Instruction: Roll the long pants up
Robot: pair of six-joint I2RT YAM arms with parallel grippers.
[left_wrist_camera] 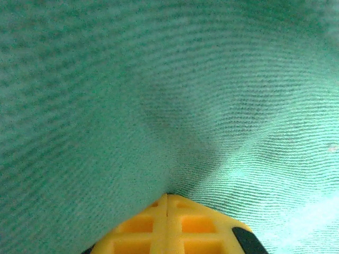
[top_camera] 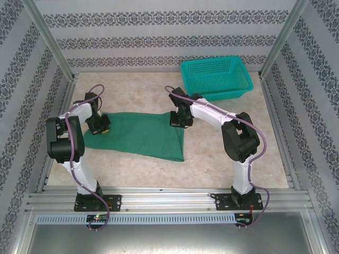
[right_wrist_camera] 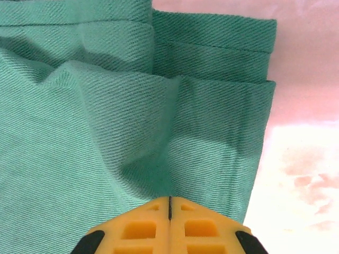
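Observation:
The long pants lie folded flat across the middle of the table, dark green, stretching from the left arm to the right arm. My left gripper is down on their left end, its yellow fingers pressed together with the green cloth pinched and puckering at the tips. At the upper right corner of the pants sits my right gripper; its yellow fingers are closed on a fold of the cloth near the hemmed edge.
A teal plastic mesh basket stands at the back right of the table. Patterned walls and metal posts enclose the table. Bare tabletop lies in front of and to the right of the pants.

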